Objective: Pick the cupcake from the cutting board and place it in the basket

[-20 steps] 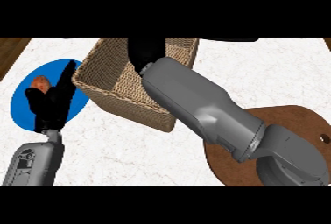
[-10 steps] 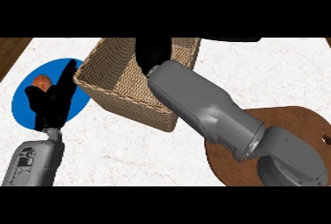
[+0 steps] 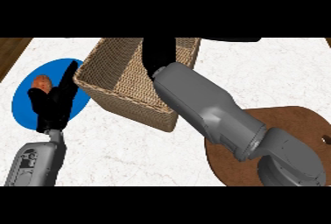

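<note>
R hand (image 3: 159, 54) is over/inside the wicker basket (image 3: 119, 89), black wrist showing only; can't tell if fingers are curled or holding anything. Cupcake not visible, can't tell where it is. Brown cutting board (image 3: 291, 122) sits lower right under R forearm. L hand (image 3: 57, 103) rests, fingers straight, over blue plate (image 3: 26, 105) w/ an orange item (image 3: 42, 82).

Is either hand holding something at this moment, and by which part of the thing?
It cannot be told. The right hand reaches into the basket, which hides its fingers; no cupcake shows. The left hand rests open over the blue plate, holding nothing.
</note>
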Available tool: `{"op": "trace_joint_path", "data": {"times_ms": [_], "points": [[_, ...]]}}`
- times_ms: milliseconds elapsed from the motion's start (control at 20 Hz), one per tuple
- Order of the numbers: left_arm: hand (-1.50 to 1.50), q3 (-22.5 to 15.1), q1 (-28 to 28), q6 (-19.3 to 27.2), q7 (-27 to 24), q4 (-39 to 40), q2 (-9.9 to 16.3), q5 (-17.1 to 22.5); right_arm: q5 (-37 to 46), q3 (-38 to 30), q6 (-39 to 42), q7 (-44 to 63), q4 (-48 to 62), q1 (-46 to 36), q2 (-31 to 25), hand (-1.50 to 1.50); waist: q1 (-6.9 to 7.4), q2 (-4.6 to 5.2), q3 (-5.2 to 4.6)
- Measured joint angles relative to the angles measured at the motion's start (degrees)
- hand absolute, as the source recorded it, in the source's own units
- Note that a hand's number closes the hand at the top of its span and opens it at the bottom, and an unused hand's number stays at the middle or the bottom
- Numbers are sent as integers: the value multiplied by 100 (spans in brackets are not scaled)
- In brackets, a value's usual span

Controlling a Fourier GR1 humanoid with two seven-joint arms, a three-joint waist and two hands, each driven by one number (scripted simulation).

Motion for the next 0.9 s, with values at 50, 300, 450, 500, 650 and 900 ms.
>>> {"op": "trace_joint_path", "data": {"times_ms": [50,300,450,500,650,900], "points": [[0,-4,7,-11,8,-26,5,3,-19,6,-4,10,-12,43,0,150,14,2,0],[0,-4,46,-11,15,-47,2,-6,-175,-114,43,-53,18,129,-5,150,-18,-18,-1],[0,6,24,-64,66,-106,42,24,-303,-175,224,115,52,131,-16,150,1,-26,-4],[0,-13,3,-51,106,-119,21,17,-326,-166,268,209,46,139,-19,150,11,-28,-5],[0,-25,-36,4,93,-87,-9,-27,-404,-150,331,493,-58,209,-53,-150,-3,-51,-8],[0,22,-58,-31,95,-71,22,11,-433,-262,-225,614,-134,200,-56,-150,-22,-48,-4]]}}
